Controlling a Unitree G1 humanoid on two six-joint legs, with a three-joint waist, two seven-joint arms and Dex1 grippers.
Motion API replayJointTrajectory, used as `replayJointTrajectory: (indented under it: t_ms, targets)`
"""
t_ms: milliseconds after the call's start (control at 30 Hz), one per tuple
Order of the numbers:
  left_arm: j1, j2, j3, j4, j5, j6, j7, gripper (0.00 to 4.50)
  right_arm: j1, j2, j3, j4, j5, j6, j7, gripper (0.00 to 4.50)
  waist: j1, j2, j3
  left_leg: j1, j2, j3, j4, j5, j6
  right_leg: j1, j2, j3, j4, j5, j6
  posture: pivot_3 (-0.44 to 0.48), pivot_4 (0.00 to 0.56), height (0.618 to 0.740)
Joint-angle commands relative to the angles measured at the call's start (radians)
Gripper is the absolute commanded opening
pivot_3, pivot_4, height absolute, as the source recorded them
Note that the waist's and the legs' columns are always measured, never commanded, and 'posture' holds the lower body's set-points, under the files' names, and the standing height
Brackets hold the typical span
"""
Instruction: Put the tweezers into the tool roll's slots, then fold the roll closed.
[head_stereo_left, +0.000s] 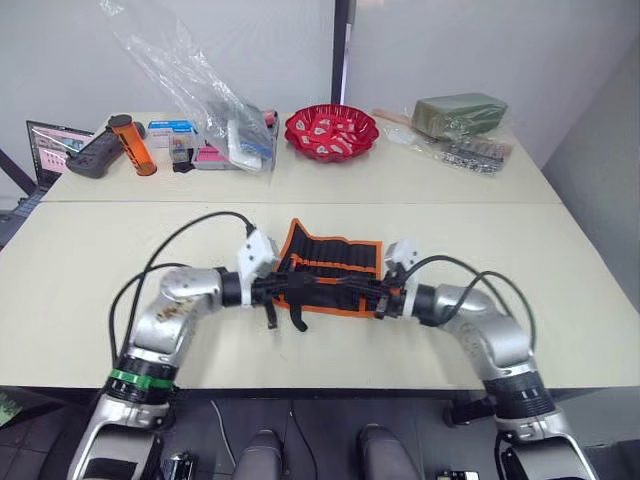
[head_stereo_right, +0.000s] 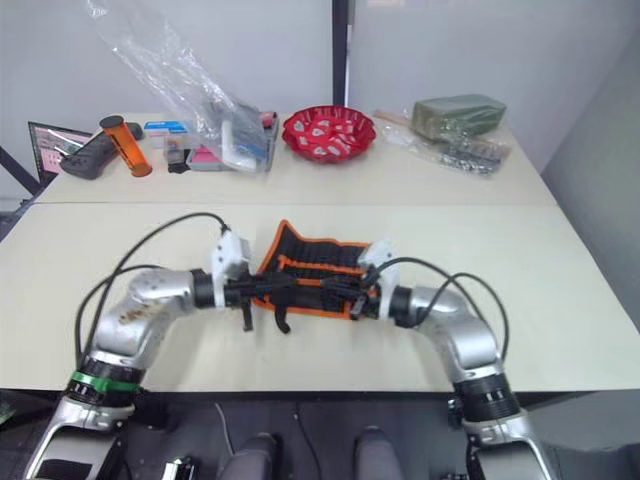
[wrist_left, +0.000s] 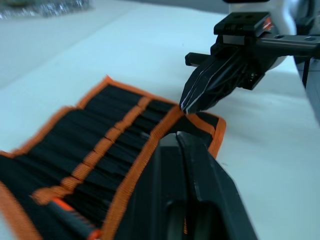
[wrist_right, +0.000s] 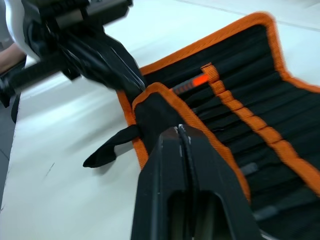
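Arms bent inward, my two forearms lie low over the near half of the bench (head_stereo_left: 90, 270) and meet at the tool roll (head_stereo_left: 335, 262), one from each side. My left gripper (head_stereo_left: 282, 287) sits just left of the roll's middle, its fingers pressed together on the orange-trimmed edge; in the right wrist view that edge is lifted and curled over there, with the short black strap (wrist_right: 107, 147) hanging loose beside it. My right gripper (head_stereo_left: 375, 297) is just right of the roll's middle, fingers shut on nothing in the air above the roll, as the left wrist view shows. I count one roll, lying partly open in the middle of the bench under my grippers, with one orange stripe running across its row of slots (wrist_left: 107, 145). The slots are too dark and close-set for me to count. One slim black piece that may be tweezers shows in a pocket, but I cannot tell how many tweezers are in the roll. At the far side of the bench stand one red bowl (head_stereo_left: 331, 131), one orange cylinder (head_stereo_left: 133, 145) and a clear plastic bag (head_stereo_left: 210, 100).
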Motion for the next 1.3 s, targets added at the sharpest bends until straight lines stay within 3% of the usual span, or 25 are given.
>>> replayJointTrajectory:
  t_ms: [33, 200, 333, 500, 600, 767, 1067, 1167, 1300]
  targets:
    - [0.019, -0.029, -0.024, 0.011, 0.063, -0.070, 0.086, 0.01, 0.016, 0.007, 0.028, 0.006, -0.059, -0.069, -0.031, 0.00, 0.005, 0.000, 0.000, 0.000, 0.000, 0.000, 0.000, 0.000, 0.000, 0.000, 0.000, 0.000, 0.000, 0.000, 0.000, 0.000, 0.150, 0.740]
    - [0.002, -0.086, -0.037, 0.116, 0.124, -0.141, 0.176, 0.01, -0.004, 0.033, 0.039, 0.141, -0.149, -0.166, -0.095, 0.00, 0.013, 0.000, 0.000, 0.000, 0.000, 0.000, 0.000, 0.000, 0.000, 0.000, 0.000, 0.000, 0.000, 0.000, 0.000, 0.000, 0.150, 0.740]
    - [0.003, -0.072, -0.077, 0.299, 0.241, -0.265, 0.240, 0.01, -0.015, 0.056, 0.020, 0.262, -0.192, -0.232, -0.150, 0.00, 0.012, 0.000, -0.001, 0.001, 0.000, 0.000, 0.000, 0.000, 0.000, 0.001, 0.000, 0.000, 0.000, 0.000, 0.000, 0.000, 0.150, 0.740]
    - [0.012, -0.051, -0.067, 0.382, 0.250, -0.348, 0.245, 0.01, 0.006, 0.046, 0.014, 0.327, -0.213, -0.280, -0.165, 0.00, 0.013, 0.000, -0.004, 0.009, 0.000, 0.001, 0.000, 0.000, 0.000, 0.008, 0.000, 0.000, -0.001, 0.000, 0.000, 0.000, 0.150, 0.740]
    - [0.014, -0.045, -0.060, 0.390, 0.242, -0.365, 0.243, 0.01, 0.014, 0.044, 0.009, 0.331, -0.211, -0.293, -0.163, 0.00, 0.013, 0.000, -0.005, 0.021, 0.000, 0.001, -0.003, 0.000, 0.000, 0.020, 0.000, 0.000, -0.003, -0.004, 0.007, 0.000, 0.150, 0.740]
    - [0.022, -0.068, 0.043, 0.306, 0.088, -0.286, 0.234, 0.01, 0.019, 0.032, -0.024, 0.303, -0.184, -0.309, -0.157, 0.00, 0.013, 0.000, -0.005, 0.021, 0.000, 0.000, -0.003, 0.000, 0.000, 0.020, 0.000, 0.000, -0.005, -0.004, 0.008, 0.000, 0.150, 0.740]
    - [0.004, -0.045, 0.172, -0.081, -0.165, -0.016, 0.233, 0.01, 0.001, 0.001, -0.100, 0.093, -0.033, -0.277, -0.049, 0.00, 0.016, 0.001, -0.003, 0.007, -0.001, -0.001, -0.002, 0.000, 0.000, 0.012, -0.001, -0.001, -0.008, 0.000, 0.002, 0.000, 0.150, 0.740]
    - [-0.017, -0.032, 0.169, -0.147, -0.175, 0.040, 0.251, 0.01, -0.020, 0.004, -0.102, 0.046, 0.005, -0.212, -0.039, 0.00, 0.012, 0.001, -0.003, 0.004, 0.000, -0.001, -0.003, 0.000, 0.000, 0.008, -0.001, -0.001, -0.008, 0.001, 0.001, 0.000, 0.150, 0.740]
    - [-0.020, -0.040, 0.074, -0.154, -0.102, 0.046, 0.271, 0.01, -0.033, 0.011, -0.046, 0.050, -0.051, -0.188, -0.061, 0.00, 0.011, 0.001, -0.003, 0.004, 0.000, 0.000, -0.004, 0.000, 0.000, 0.007, -0.001, -0.001, -0.008, 0.001, 0.001, 0.000, 0.150, 0.740]
